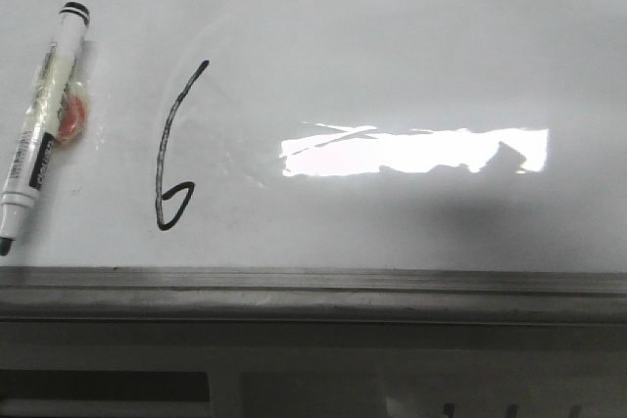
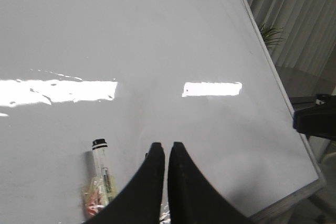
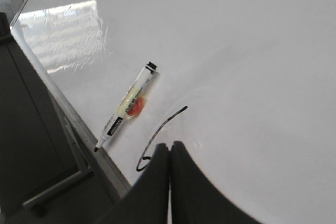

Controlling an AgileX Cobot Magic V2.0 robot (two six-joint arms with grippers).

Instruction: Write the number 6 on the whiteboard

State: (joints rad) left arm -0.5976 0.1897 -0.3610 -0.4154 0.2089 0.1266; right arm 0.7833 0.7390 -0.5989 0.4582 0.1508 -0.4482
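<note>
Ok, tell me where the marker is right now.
In the front view the marker lies flat on the whiteboard at the far left, just left of the 6, tip toward the rail; neither gripper holds it.

The front camera looked forward, close over the glossy white-grey whiteboard [image 1: 411, 36]; both wrist cameras sat higher, sharing the white-barrelled marker [image 2: 102, 174] left of centre.

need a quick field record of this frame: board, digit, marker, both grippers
board: whiteboard, flat, glossy, glare patch, metal rail along near edge
digit: number 6, black stroke, slanted stem, small loop at bottom
marker: marker lying on the board left of the 6, uncapped, not held
left gripper: left gripper, jaws shut, empty
right gripper: right gripper, jaws shut, empty, near the 6
</note>
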